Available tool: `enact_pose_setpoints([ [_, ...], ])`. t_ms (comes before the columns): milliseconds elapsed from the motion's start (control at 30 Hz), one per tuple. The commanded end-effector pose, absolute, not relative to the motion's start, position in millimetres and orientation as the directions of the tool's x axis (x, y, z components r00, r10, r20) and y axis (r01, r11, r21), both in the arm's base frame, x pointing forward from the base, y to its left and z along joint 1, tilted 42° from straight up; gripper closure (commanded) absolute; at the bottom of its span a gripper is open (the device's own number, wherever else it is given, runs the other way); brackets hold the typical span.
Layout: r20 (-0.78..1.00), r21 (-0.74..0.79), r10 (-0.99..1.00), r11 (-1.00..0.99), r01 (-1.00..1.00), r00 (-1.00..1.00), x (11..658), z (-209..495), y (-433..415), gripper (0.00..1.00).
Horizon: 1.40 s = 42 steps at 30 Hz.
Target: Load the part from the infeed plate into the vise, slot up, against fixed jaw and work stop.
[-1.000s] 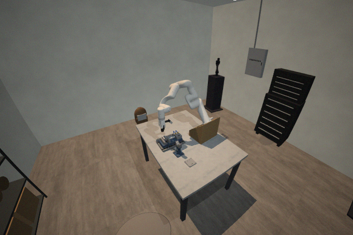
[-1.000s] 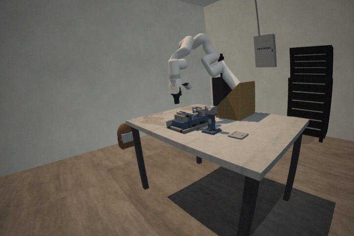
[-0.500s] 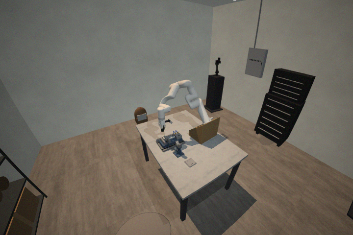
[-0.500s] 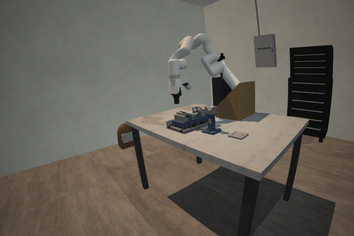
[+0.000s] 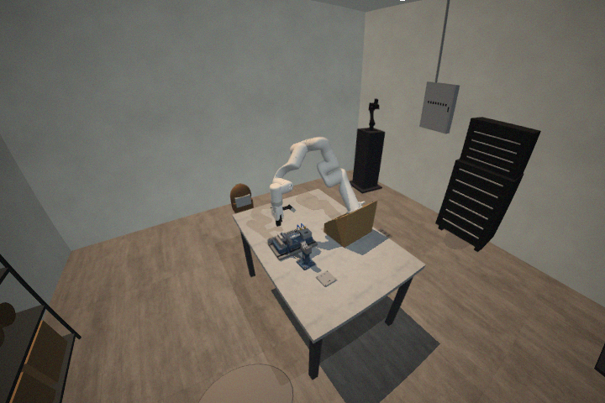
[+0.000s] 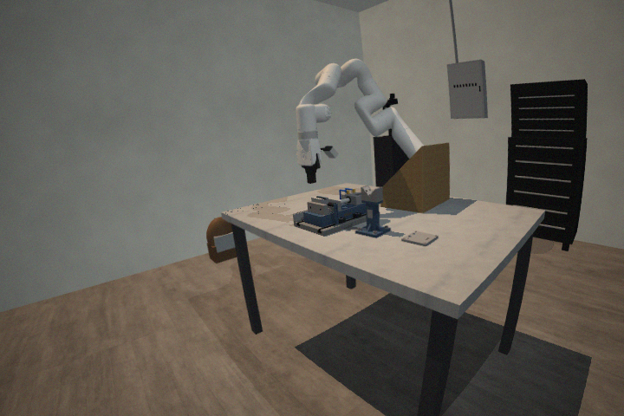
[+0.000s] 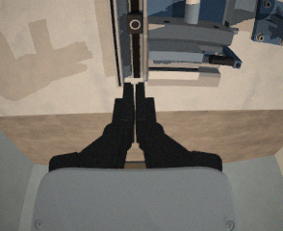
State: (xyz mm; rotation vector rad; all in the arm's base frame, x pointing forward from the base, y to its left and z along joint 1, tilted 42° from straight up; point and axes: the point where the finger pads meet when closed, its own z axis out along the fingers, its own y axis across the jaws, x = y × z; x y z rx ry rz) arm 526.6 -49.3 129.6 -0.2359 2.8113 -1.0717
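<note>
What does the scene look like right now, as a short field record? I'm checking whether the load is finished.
gripper: shut, holding nothing, in the air beyond the vise end
vise: on the table, a grey block lies between its jaws
V-block: blue stand beside the vise, nothing in it
infeed plate: bare, no part on it
arm contact: touching nothing

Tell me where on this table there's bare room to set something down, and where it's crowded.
Bare top shows between the infeed plate and the table's near edge, and on to its right-hand corner by the drawer cabinet. A smaller bare patch lies under the raised gripper, jaws shut. It is crowded where vise, V-block and brown box cluster.
</note>
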Motion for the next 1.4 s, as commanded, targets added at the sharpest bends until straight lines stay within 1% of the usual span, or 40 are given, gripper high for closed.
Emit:
enact_pose_setpoints([
  [0, -0.062, -0.668, -0.192, 0.737, -0.102, -0.979, 527.8, 130.4, -47.6, 1.0],
  [1367, -0.064, -0.664, -0.191, 0.74, -0.101, -0.98, 535.5, 101.4, -75.1, 1.0],
])
